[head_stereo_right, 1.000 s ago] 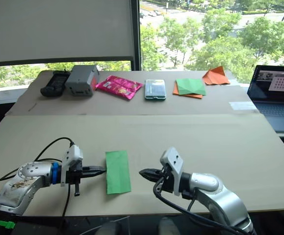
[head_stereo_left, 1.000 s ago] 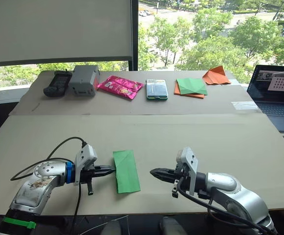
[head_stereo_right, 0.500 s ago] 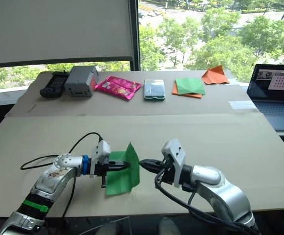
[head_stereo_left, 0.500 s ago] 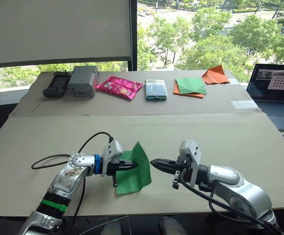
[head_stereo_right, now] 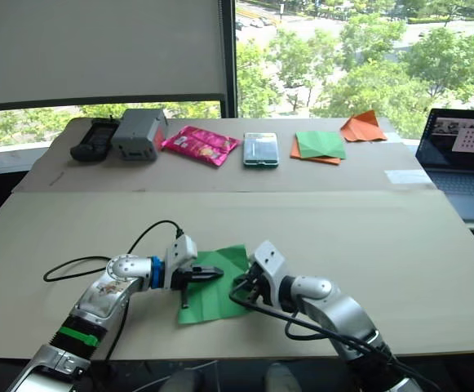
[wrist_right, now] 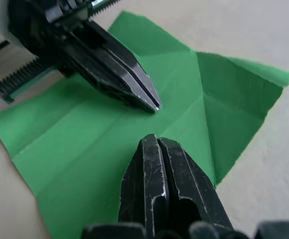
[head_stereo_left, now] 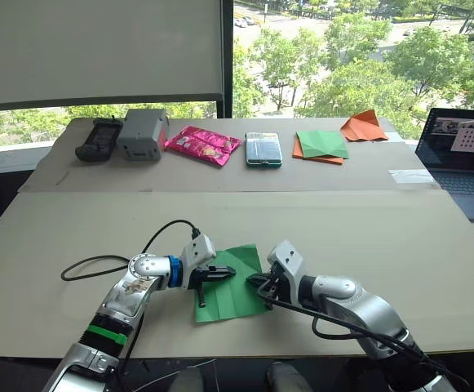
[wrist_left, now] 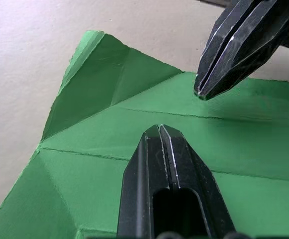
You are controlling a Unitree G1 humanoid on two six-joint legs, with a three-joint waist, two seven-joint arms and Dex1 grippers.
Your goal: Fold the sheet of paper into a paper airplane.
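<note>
Two closed claws, left claw (head_stereo_left: 230, 269) and right claw (head_stereo_left: 251, 281), meet tip-to-tip over sheet of paper (head_stereo_left: 230, 304).

Two head views look forward and down over the table (head_stereo_left: 400, 245) toward the windows, nearly alike. Each wrist view sits close above the sheet of paper (wrist_left: 134, 119), facing the other arm; all four share it.

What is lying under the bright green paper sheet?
The sheet lies open on the bare table. Both grippers, left and right, hover above it, jaws shut. Anything under the sheet is covered.
</note>
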